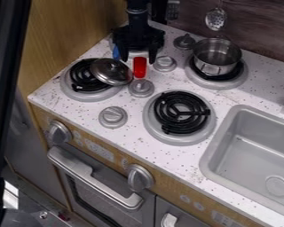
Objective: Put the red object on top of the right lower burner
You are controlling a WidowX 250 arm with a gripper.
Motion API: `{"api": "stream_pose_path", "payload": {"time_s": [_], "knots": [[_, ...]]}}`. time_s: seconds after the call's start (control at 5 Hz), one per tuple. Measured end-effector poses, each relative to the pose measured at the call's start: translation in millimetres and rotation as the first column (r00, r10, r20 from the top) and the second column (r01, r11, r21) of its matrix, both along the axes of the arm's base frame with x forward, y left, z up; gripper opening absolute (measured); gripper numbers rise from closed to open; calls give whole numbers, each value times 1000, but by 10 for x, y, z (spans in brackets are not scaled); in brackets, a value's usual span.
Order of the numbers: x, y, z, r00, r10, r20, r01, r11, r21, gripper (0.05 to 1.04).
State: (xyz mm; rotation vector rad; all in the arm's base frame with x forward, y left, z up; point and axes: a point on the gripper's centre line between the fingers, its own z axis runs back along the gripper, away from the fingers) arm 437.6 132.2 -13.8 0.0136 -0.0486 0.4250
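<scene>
Black upright bar [3,84] at left edge; red object [140,67] on the surface [251,93], beside a pot lid [111,71]; end effector [138,60] spread near it; off-centre closing might bump the lid; shallow grip might drop it.

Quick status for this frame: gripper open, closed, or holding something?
Gripper: open, fingers spread apart, not clamped on the red object seen between and just below the fingertips.
</scene>
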Motion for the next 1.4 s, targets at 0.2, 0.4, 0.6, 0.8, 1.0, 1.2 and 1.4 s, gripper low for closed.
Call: {"api": "stream_pose_path", "payload": {"time_s": [0.2,0.4,0.6,0.8,1.0,1.2,1.4], "knots": [[-5,40,-166,999,22,-37,-21,1000,15,997],[-18,74,-262,997,32,-66,-30,999,31,989],[-13,91,-268,998,37,-60,-34,999,42,917],[-65,67,-348,997,32,-71,-29,999,42,627],[-129,42,-349,998,19,-67,-16,999,49,540],[-204,11,-309,998,-6,-60,9,999,49,539],[-331,-81,-97,999,-45,-25,46,999,27,537]]}}
